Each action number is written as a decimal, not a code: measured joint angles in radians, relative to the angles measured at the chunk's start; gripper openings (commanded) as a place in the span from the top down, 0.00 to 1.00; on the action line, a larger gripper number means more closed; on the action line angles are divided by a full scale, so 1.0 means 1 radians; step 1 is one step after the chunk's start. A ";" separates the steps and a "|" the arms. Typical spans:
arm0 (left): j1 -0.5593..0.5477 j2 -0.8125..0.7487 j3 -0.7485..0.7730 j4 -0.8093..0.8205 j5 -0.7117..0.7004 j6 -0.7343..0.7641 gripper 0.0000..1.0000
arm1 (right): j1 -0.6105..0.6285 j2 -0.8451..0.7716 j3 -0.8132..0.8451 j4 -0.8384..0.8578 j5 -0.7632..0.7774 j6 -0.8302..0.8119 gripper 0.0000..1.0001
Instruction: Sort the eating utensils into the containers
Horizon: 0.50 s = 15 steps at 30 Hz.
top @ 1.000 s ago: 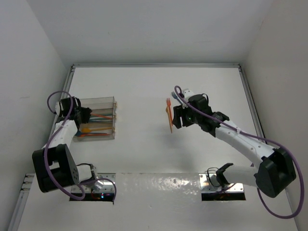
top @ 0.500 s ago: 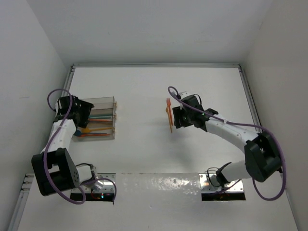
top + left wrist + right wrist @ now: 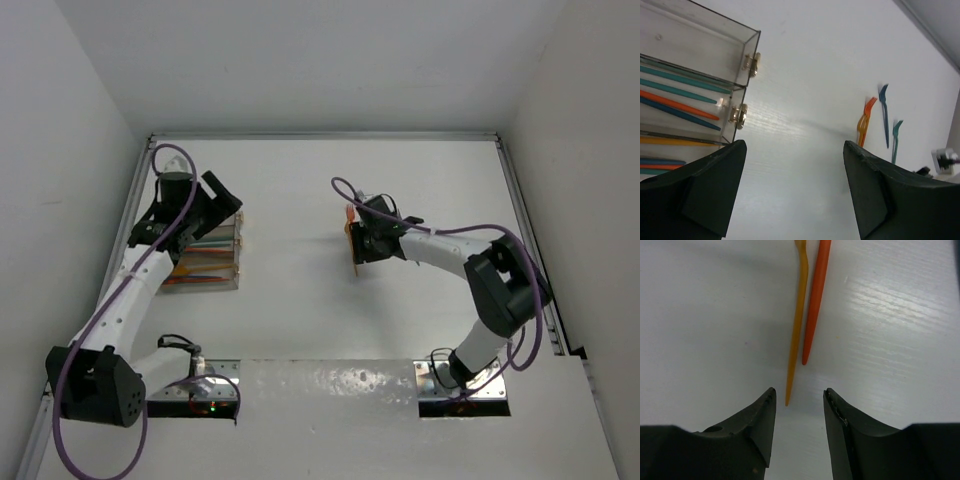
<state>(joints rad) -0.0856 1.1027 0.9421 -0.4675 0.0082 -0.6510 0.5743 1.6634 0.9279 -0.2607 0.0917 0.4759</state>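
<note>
Two orange utensils lie side by side mid-table: a yellow-orange one (image 3: 799, 315) and a red-orange one (image 3: 815, 305). My right gripper (image 3: 799, 391) hovers just short of their handle tips, open, with nothing between its fingers. The left wrist view shows the orange forks (image 3: 863, 122) beside a blue fork (image 3: 884, 115) and a teal fork (image 3: 896, 137). The clear containers (image 3: 225, 262) at the left hold teal, orange and blue utensils (image 3: 680, 102). My left gripper (image 3: 794, 145) is open and empty, raised beside the containers (image 3: 747, 45).
The right arm (image 3: 450, 255) stretches across the table's right half and covers part of the loose utensils from above. A raised rail (image 3: 325, 136) borders the table's far edge, with walls close on both sides.
My left gripper opened wide, lifted off the containers and swung toward the table's middle. My right gripper came in low at the orange utensils, its jaws narrowing.
</note>
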 measured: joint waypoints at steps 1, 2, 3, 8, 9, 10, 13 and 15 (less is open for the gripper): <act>-0.021 0.001 0.000 -0.005 -0.001 0.010 0.23 | 0.003 0.018 0.005 0.002 -0.002 0.006 0.57; -0.038 0.002 0.000 -0.011 -0.002 0.020 0.23 | 0.006 0.034 0.008 0.005 -0.003 0.012 0.57; -0.050 0.002 0.000 -0.016 -0.001 0.027 0.23 | 0.009 0.050 0.009 0.008 -0.006 0.018 0.57; -0.090 0.004 0.000 -0.032 0.010 0.053 0.23 | 0.020 0.118 0.021 0.020 -0.013 0.045 0.60; -0.093 0.005 0.000 -0.032 0.011 0.055 0.23 | 0.023 0.124 0.031 0.025 -0.012 0.048 0.62; -0.097 0.007 0.000 -0.032 0.013 0.059 0.23 | 0.025 0.135 0.046 0.029 -0.009 0.050 0.66; -0.105 0.016 0.000 -0.031 0.023 0.071 0.23 | 0.037 0.172 0.077 0.039 0.005 0.055 0.80; -0.112 0.023 0.000 -0.030 0.031 0.075 0.23 | 0.046 0.194 0.100 0.042 0.013 0.060 0.88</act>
<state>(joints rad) -0.1978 1.1259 0.9421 -0.4976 0.0391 -0.5758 0.6201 1.8572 1.0275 -0.2188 0.1051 0.5354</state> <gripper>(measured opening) 0.764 0.197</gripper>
